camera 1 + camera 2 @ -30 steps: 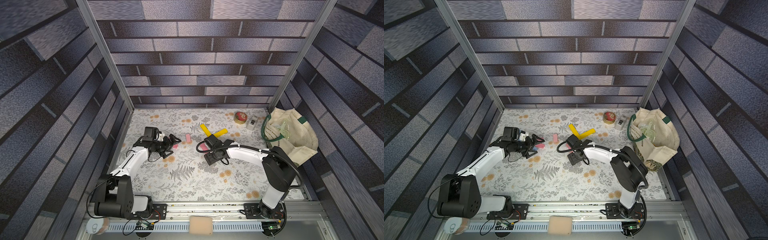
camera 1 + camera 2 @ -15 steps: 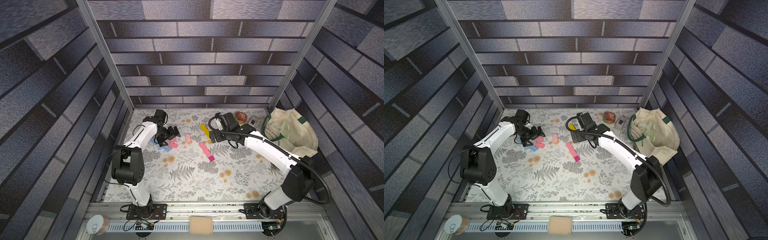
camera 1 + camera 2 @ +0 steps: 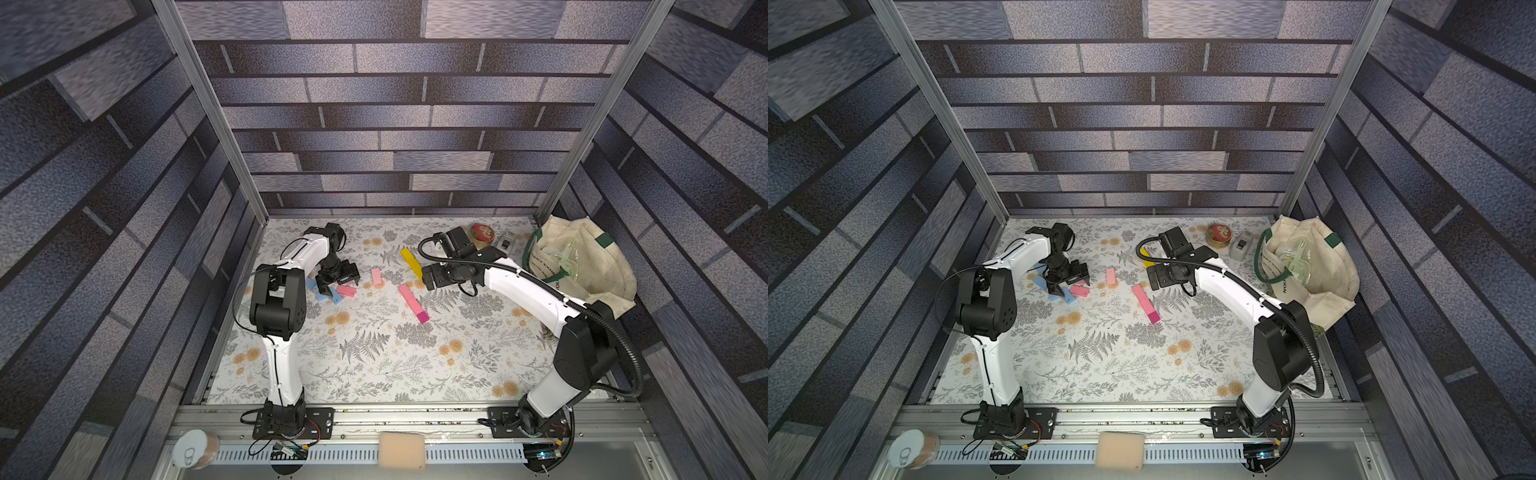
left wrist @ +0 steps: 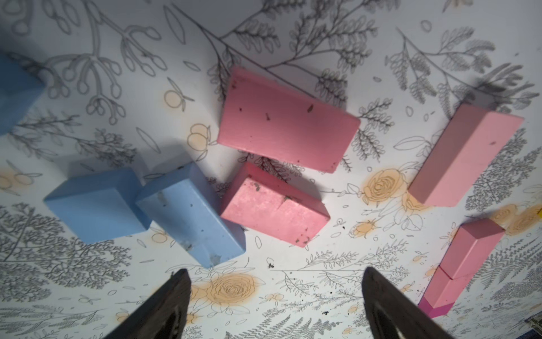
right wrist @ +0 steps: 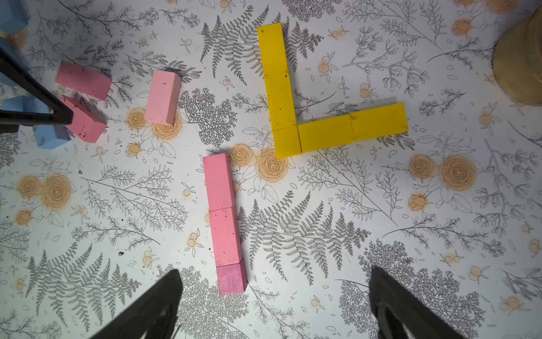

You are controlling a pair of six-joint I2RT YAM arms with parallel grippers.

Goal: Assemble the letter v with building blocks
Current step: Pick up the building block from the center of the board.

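Above the bench (image 3: 374,365), both your jaws are hanging spread, empty; lowering the left, you are risking shoving the crowded blue brick (image 4: 190,214).

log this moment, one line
left gripper: open by pink blocks; right gripper: open; yellow blocks: two joined legs; pink row: magenta cube at end

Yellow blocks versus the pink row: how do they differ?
The yellow blocks form a two-armed corner; the pink row is one straight line. The yellow blocks are all one colour; the pink row ends in a darker magenta cube. Both lie flat, pieces butted end to end.
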